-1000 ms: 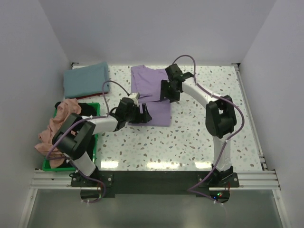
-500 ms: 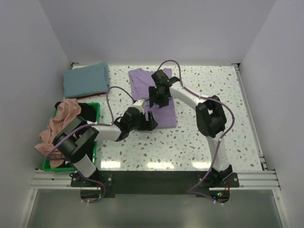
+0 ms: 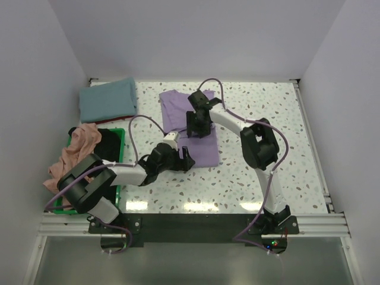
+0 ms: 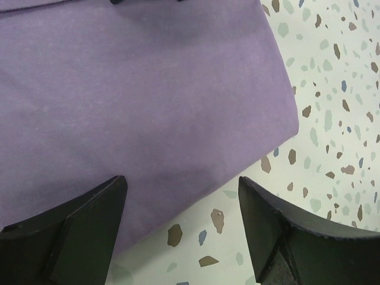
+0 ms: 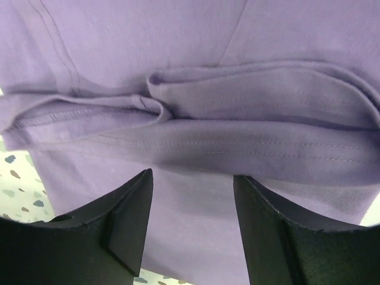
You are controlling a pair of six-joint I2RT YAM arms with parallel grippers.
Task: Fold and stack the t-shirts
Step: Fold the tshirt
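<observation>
A lavender t-shirt [image 3: 175, 107] lies folded lengthwise mid-table. My right gripper [image 3: 198, 126] hovers open over its middle, where the right wrist view shows the jaws [image 5: 193, 175] just short of a bunched fold and sleeve hem [image 5: 249, 89]. My left gripper [image 3: 180, 159] is open at the shirt's near edge; in its wrist view the jaws [image 4: 181, 181] straddle the hem of the purple cloth [image 4: 148, 89] near its corner, one finger over cloth, the other over bare table. A teal t-shirt [image 3: 108, 99] lies folded at the back left. Salmon pink [image 3: 74, 155] and black [image 3: 110, 141] shirts sit crumpled at the left.
A green bin [image 3: 116, 131] at the left edge holds the pink and black shirts, the pink one spilling over its side. The speckled tabletop [image 3: 267, 113] stretches to the right, walled at the back and both sides. Purple cables loop above both arms.
The right gripper has swung left from the shirt's right edge to over its middle. The left gripper has slid nearer, to the shirt's near edge. The lavender shirt now lies nearer.
</observation>
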